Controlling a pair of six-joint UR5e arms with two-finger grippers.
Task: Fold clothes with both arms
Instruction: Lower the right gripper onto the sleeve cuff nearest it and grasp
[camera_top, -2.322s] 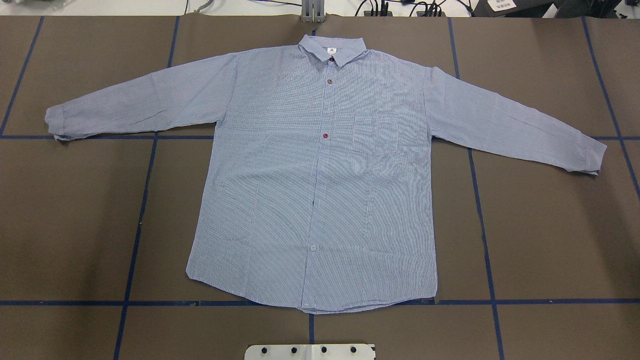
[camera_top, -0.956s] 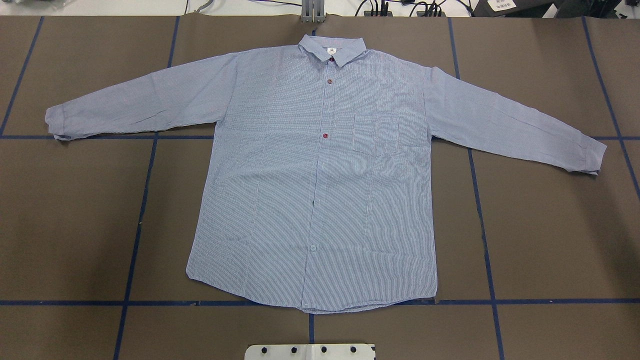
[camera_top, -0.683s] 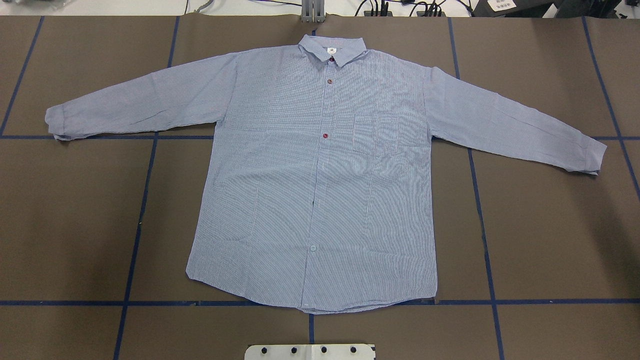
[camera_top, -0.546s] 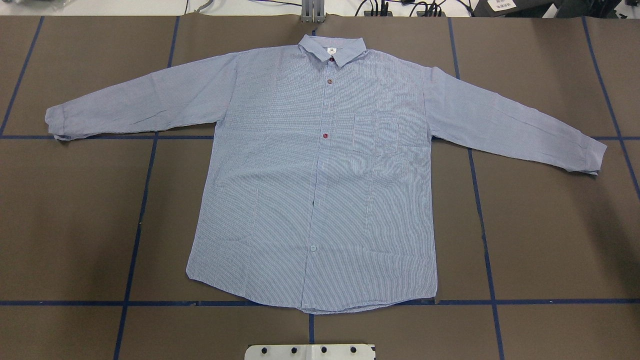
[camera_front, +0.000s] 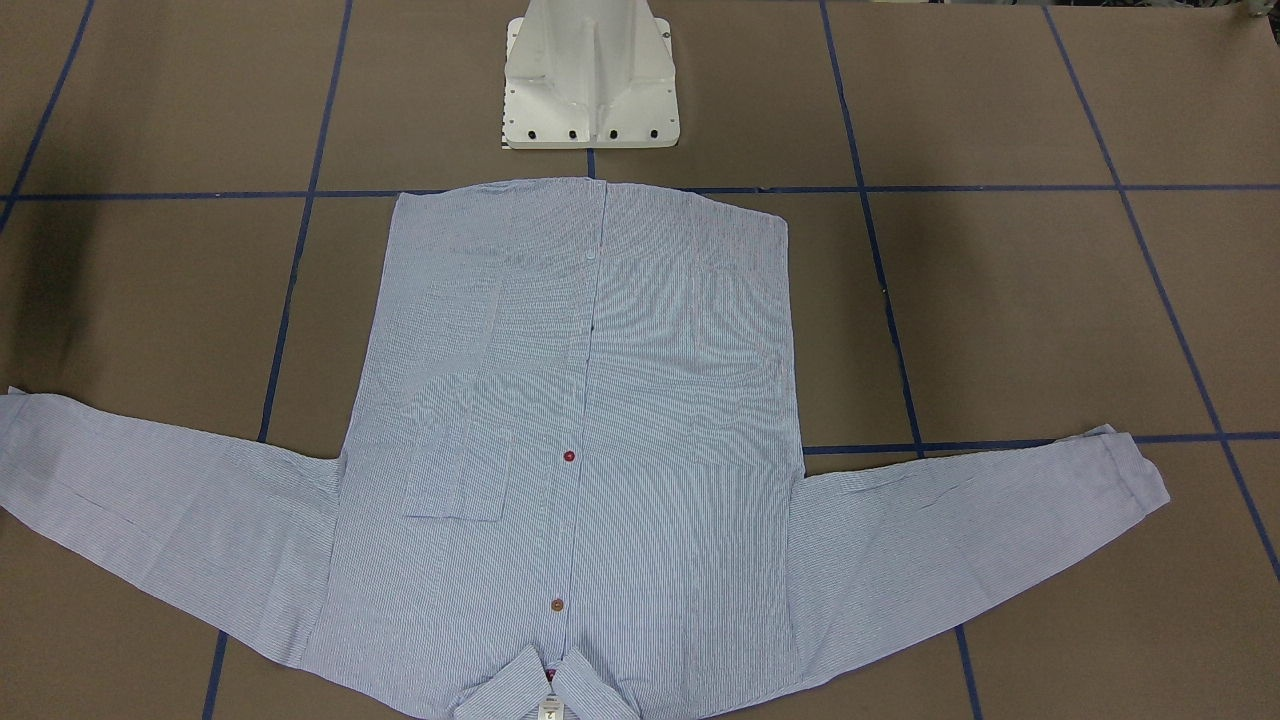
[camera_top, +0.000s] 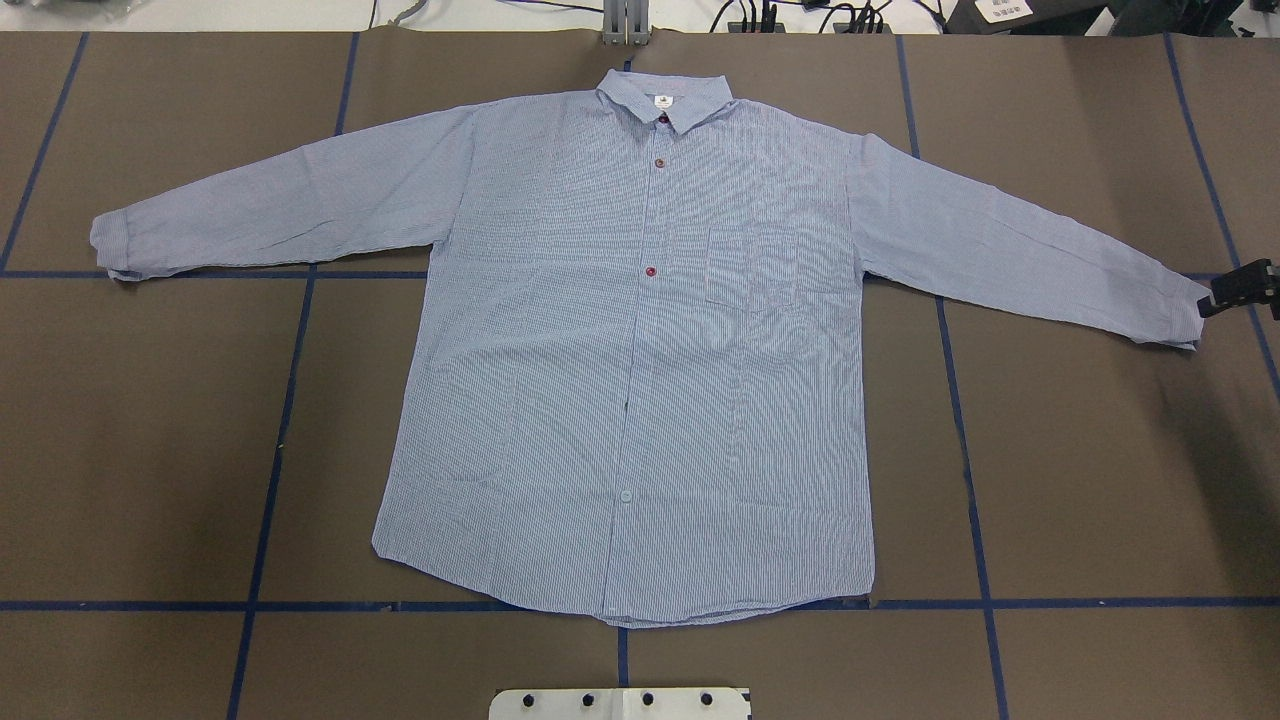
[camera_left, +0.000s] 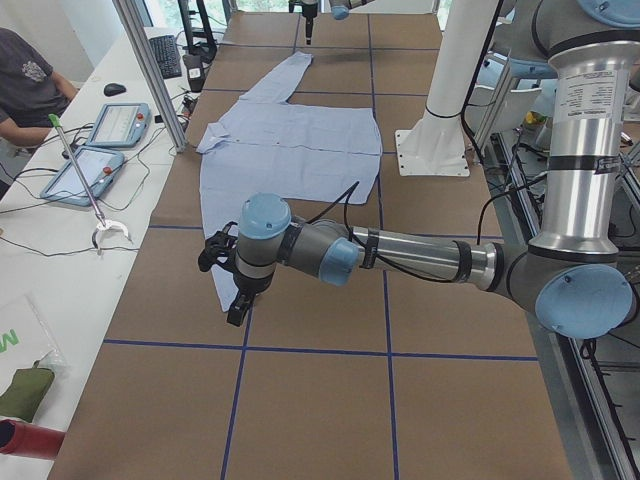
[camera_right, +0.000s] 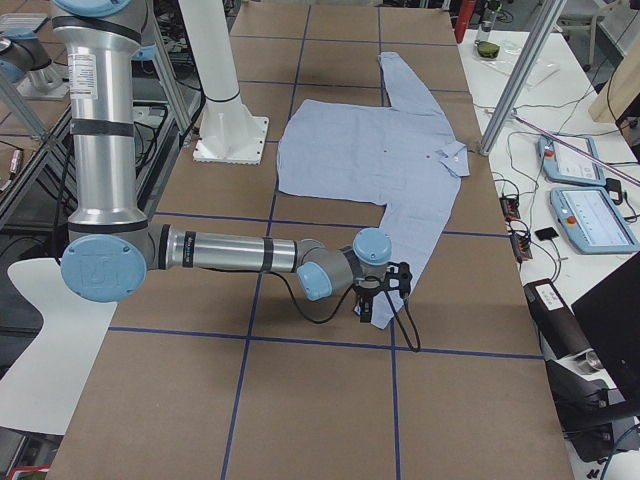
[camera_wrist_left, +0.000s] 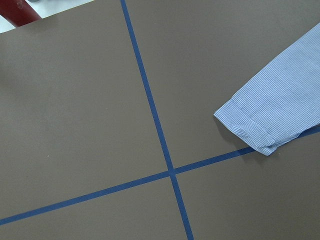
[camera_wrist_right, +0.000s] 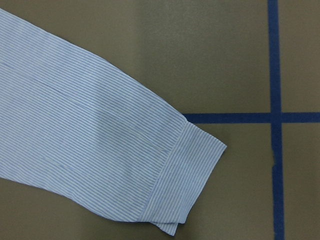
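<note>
One shirt (camera_top: 560, 380), long-sleeved, in fine light-blue-and-white stripes. We find it flat on the brown table (camera_top: 1100, 480), front up, with the collar (camera_top: 665, 95) at the edge far from the robot and the hem near the white pedestal base (camera_front: 590, 90). Two sleeves, spread wide to either side. One chest pocket (camera_top: 750, 265); a red button (camera_top: 651, 271) at mid-placket.

Two grippers. The right gripper (camera_top: 1238, 288) hangs just beside the right-side cuff (camera_wrist_right: 192, 175), which lies flat. Nothing shows in its grasp, and its jaws stand wide apart. The left gripper (camera_left: 228, 290) hangs above the table near the other cuff (camera_wrist_left: 245, 125), which also lies flat. Its jaws are likewise wide open.

Several blue tape lines (camera_top: 270, 480) cross the table in a grid.
</note>
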